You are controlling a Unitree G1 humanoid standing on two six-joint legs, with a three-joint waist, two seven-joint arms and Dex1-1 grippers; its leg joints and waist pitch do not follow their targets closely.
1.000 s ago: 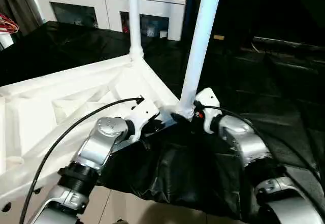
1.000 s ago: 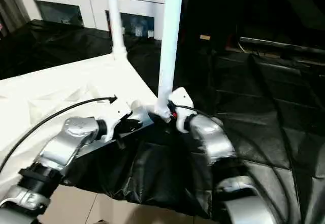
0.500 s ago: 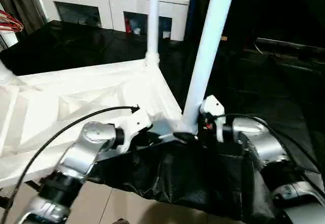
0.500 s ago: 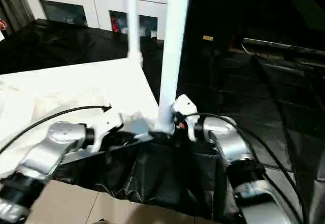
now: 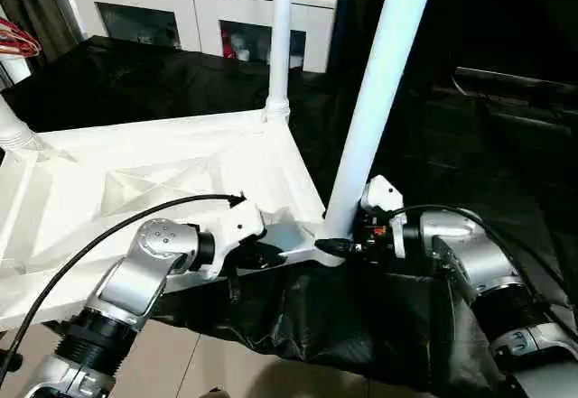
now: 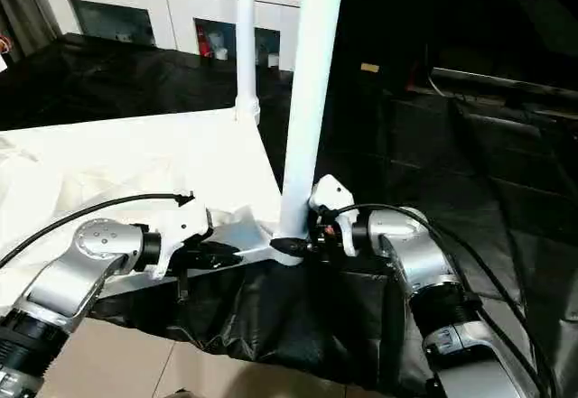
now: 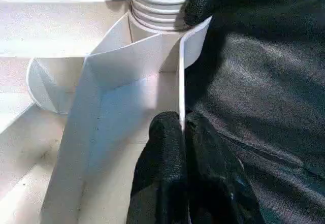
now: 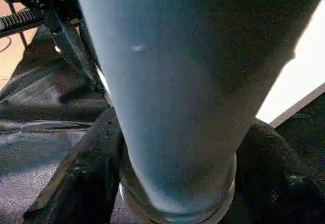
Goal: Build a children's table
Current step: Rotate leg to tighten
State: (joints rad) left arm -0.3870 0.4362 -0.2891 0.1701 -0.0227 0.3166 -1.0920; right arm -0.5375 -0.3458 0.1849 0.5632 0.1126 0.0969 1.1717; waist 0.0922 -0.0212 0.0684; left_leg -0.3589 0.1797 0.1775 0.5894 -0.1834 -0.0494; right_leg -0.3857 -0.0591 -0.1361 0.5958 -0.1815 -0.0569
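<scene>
The children's table lies upside down: its white tabletop (image 5: 135, 181) shows the ribbed underside. One white leg (image 5: 384, 100) stands in the near corner socket, another leg (image 5: 282, 37) in the far corner, and the base of a third (image 5: 13, 131) at the left. My left gripper (image 7: 183, 130) is shut on the thin rim of the tabletop (image 7: 127, 82) just beside the near socket. My right gripper (image 8: 177, 183) hugs the base of the near leg (image 8: 172, 82), one black finger (image 8: 81, 178) on each side and touching it.
A black sheet (image 5: 361, 326) covers the floor under and to the right of the table. At the back stands a white cabinet (image 5: 190, 5) with glass doors. Light floor (image 5: 226, 371) shows at the near edge.
The head view has shifted. My right gripper's fingers have closed in on the base of the near leg. The left gripper keeps its hold on the rim.
</scene>
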